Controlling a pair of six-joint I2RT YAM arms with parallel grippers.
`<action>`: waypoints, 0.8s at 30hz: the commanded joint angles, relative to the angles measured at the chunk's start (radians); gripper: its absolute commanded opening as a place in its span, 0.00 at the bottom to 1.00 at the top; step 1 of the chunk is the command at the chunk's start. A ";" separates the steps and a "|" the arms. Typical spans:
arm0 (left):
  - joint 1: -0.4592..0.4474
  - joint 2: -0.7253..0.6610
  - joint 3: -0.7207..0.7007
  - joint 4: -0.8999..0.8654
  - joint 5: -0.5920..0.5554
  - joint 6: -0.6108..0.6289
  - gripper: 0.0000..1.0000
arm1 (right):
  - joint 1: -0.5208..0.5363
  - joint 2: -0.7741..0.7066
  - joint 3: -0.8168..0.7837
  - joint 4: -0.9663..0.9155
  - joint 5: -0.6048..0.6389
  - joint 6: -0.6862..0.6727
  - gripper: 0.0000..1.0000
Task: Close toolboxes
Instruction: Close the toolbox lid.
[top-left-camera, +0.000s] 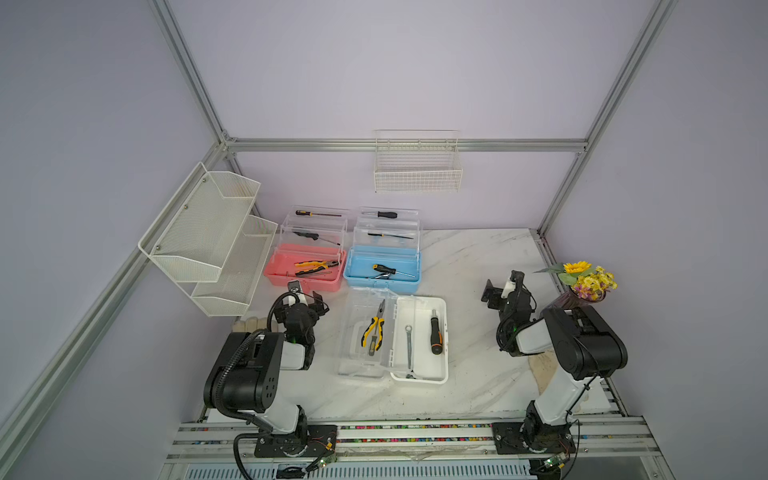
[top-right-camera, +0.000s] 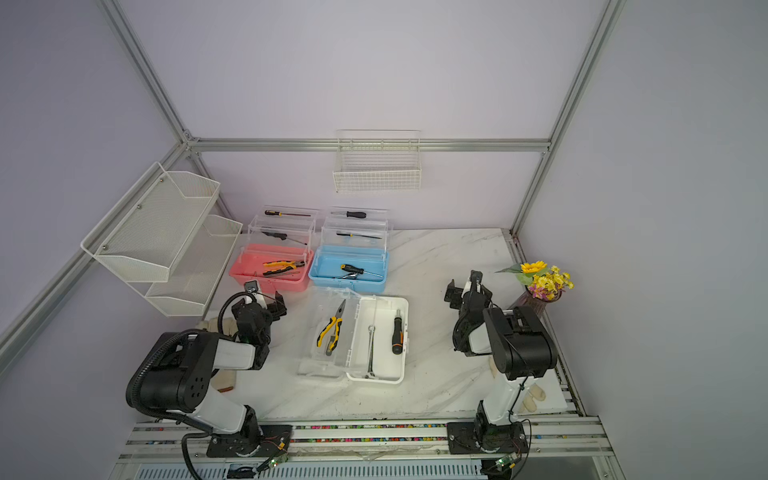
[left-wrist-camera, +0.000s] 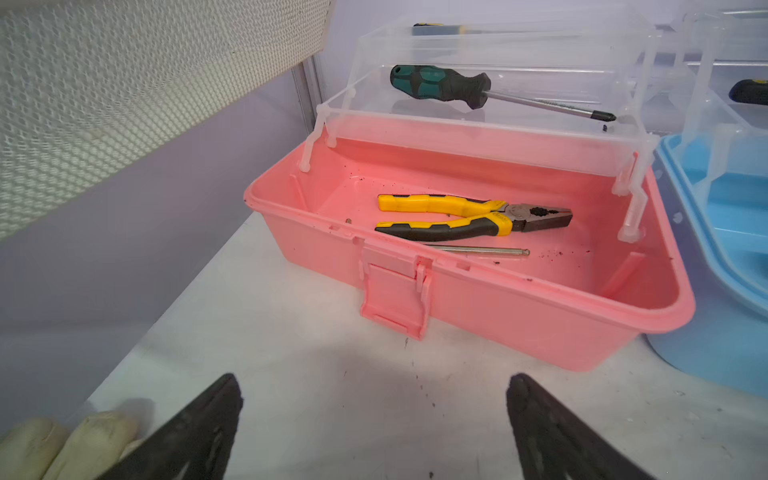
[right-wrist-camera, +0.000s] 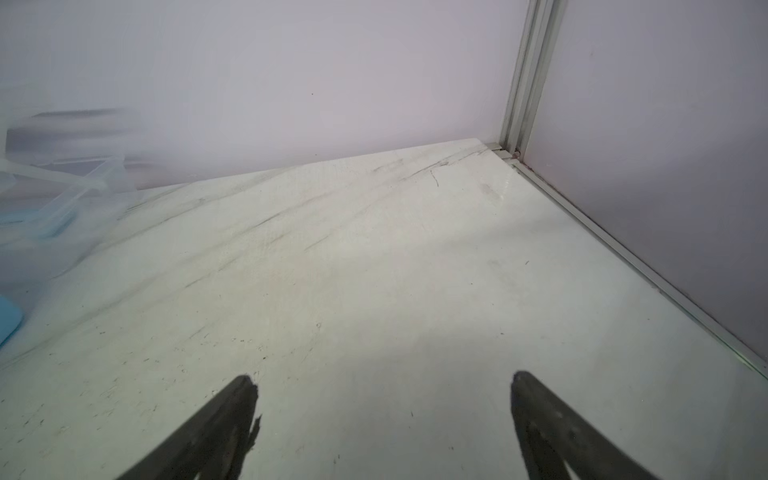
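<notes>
Toolboxes, three, all open on worktop: pink box far left, blue box beside it, white box nearer, centre, lid flat. Left jaws wide, empty, facing pink box, likely to shut it first. Right jaws wide, empty, over bare worktop.

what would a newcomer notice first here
Three open toolboxes holding tools: pink toolbox and blue toolbox side by side at the back, white toolbox mid-table, clear lid laid flat. The left gripper hangs open before the pink one; yellow flowers stand at the right edge.
</notes>
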 joint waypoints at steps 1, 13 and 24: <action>0.001 -0.003 0.016 0.039 -0.011 -0.005 1.00 | -0.003 0.003 0.006 0.014 -0.007 0.001 0.97; 0.000 -0.007 0.020 0.026 -0.013 -0.007 1.00 | -0.003 0.004 0.007 0.014 -0.007 0.001 0.97; -0.004 -0.028 0.028 0.008 -0.024 -0.001 1.00 | -0.006 -0.061 0.083 -0.168 0.028 0.000 0.97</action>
